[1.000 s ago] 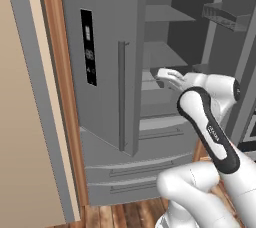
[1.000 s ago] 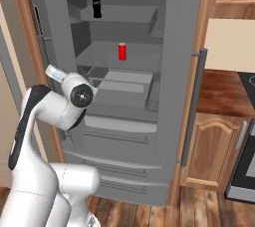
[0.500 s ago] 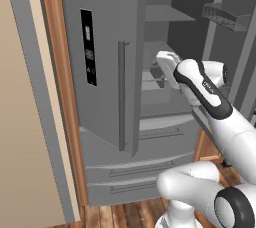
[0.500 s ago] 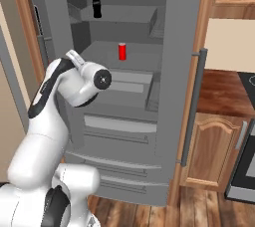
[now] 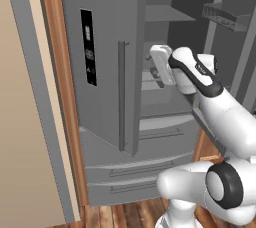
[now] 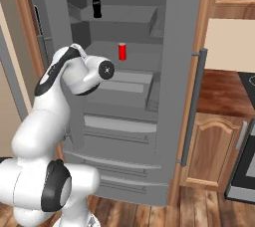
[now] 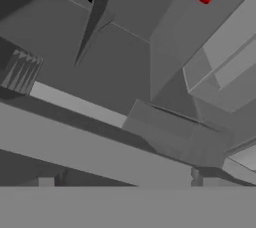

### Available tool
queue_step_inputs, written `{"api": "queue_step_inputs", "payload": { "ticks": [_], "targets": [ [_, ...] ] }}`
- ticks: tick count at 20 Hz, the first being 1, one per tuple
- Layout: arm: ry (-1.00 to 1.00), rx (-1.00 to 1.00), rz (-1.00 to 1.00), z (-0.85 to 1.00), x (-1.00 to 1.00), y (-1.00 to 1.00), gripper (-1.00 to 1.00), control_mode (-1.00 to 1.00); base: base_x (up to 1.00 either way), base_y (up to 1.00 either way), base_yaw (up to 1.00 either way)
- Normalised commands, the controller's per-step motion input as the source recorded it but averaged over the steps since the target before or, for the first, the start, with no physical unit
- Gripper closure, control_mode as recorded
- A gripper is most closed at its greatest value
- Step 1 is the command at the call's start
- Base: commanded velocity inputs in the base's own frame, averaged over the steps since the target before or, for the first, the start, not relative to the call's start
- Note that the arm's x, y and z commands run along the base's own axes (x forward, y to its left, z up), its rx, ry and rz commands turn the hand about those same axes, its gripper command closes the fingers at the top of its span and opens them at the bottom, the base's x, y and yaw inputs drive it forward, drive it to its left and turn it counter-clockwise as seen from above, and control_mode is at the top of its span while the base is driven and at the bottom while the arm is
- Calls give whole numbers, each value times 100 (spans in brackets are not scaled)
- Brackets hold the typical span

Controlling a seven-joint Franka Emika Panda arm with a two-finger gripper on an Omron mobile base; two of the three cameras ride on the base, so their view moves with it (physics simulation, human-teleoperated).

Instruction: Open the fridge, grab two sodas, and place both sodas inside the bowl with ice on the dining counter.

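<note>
Fridge (image 6: pixel 184 71) doors stand open, grey shelves showing. Red can (image 6: pixel 122 51) stands on the middle shelf; black cola bottle (image 6: pixel 96 3) stands upright on the shelf above, further left. Gripper (image 5: pixel 159 62) is released and empty, reaching into the compartment, well short of both drinks.

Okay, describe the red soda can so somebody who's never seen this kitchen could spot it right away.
Look inside the open grey fridge, on the middle shelf, below the top shelf that holds the black cola bottle. The red can stands upright there, alone: short, plain and cylindrical, the brightest thing among grey shelves.
</note>
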Motion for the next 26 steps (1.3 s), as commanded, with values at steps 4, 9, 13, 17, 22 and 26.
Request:
{"api": "queue_step_inputs", "payload": {
  "ticks": [4,9,13,17,22,26],
  "targets": [
    [0,0,2,0,0,48,-100,-100,0,0,0],
    [0,0,5,0,-19,57,-100,-100,0,0,0],
    [0,0,8,0,-26,63,-100,-100,0,0,0],
    [0,0,10,0,-27,67,-100,-100,0,0,0],
    [0,0,11,-1,-20,73,-100,-100,0,0,0],
    [0,0,9,0,-17,73,-100,-100,0,0,0]
  ]
}}
